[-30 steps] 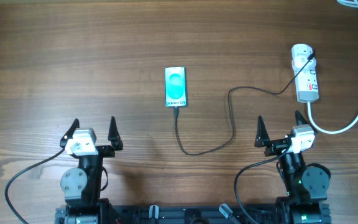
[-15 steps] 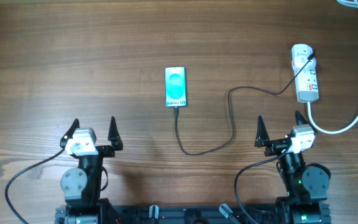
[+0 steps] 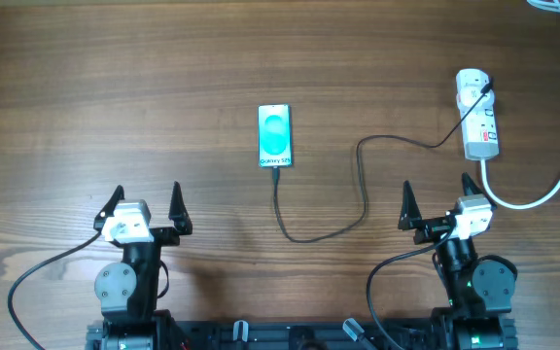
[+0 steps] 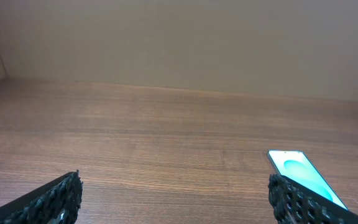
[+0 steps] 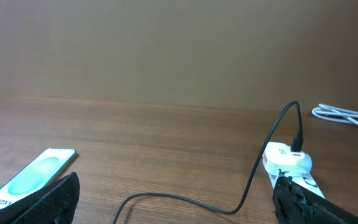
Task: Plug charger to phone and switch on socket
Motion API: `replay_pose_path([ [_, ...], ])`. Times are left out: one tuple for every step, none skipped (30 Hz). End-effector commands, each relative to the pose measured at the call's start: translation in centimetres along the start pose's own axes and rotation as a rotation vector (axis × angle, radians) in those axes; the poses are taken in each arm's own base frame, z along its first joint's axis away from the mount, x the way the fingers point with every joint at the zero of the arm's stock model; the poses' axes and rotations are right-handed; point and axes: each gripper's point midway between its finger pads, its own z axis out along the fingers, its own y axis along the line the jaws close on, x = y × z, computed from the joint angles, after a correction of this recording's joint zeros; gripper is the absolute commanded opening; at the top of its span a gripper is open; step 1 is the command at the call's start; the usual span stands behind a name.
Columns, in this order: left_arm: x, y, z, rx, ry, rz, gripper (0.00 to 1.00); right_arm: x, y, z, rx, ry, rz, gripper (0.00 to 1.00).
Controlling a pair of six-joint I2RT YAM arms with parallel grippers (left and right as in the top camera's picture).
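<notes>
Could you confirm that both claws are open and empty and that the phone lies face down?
Not quite: the phone lies face up, its turquoise screen showing in the overhead view. The left claw and right claw are indeed open and empty.

The worktop [image 3: 115, 78] is brown wood with fine grain. A plain beige wall [image 4: 179, 37] rises behind it.

One phone [image 3: 274, 135], one socket [image 3: 477, 126], one black charger [image 3: 363, 180], one white cord [image 3: 525, 206], two hands (left hand [image 3: 147, 192], right hand [image 3: 437, 185]).
</notes>
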Motion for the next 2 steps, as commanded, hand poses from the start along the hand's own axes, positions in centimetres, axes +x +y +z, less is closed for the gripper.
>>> replay_pose_path([
  [0.1,0.03,-0.03,-0.004,-0.001,0.019,0.99,-0.2,-0.21,-0.05,0.013,-0.01,-0.012,1.0],
  [0.1,0.03,-0.03,-0.004,-0.001,0.019,1.0,-0.2,-0.21,-0.05,0.013,-0.01,-0.012,1.0],
])
